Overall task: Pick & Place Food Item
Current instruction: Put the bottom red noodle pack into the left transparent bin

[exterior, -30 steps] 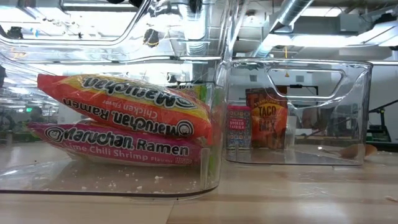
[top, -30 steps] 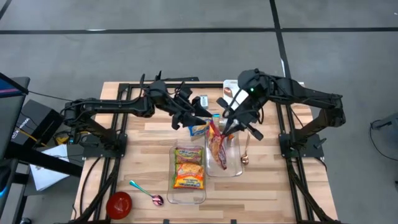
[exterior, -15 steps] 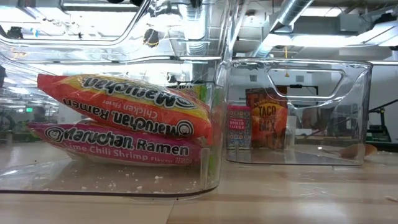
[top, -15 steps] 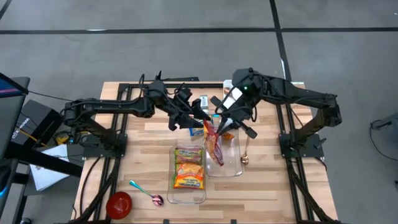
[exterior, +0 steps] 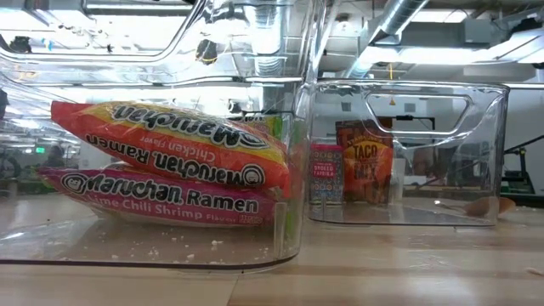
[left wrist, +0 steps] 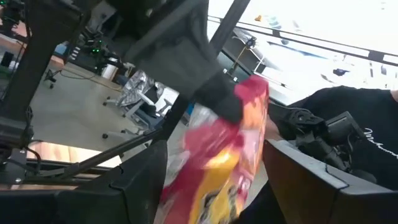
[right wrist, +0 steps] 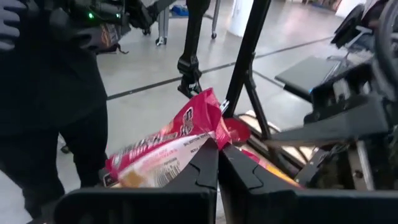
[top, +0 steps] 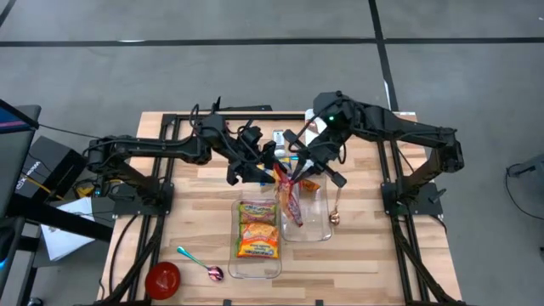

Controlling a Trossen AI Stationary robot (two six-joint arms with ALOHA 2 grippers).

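Nearest the low camera, two stacked ramen packets (exterior: 170, 166) lay in the clear plastic bin (top: 257, 255). Beyond, the right gripper (top: 299, 174) was clamped on the red-and-yellow snack bag (top: 291, 197), which hung above the second clear bin (top: 320, 223), long axis running away from the gripper. The transfer step appeared underway; lowering and release should follow. The left gripper (top: 262, 167) sat beside it, fingers apart.

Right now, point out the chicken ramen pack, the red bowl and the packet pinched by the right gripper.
chicken ramen pack (exterior: 170, 140): low view, middle of its printed face.
red bowl (top: 162, 279): high view, its centre.
red packet (right wrist: 180, 134): right wrist view, middle of the wrapper.
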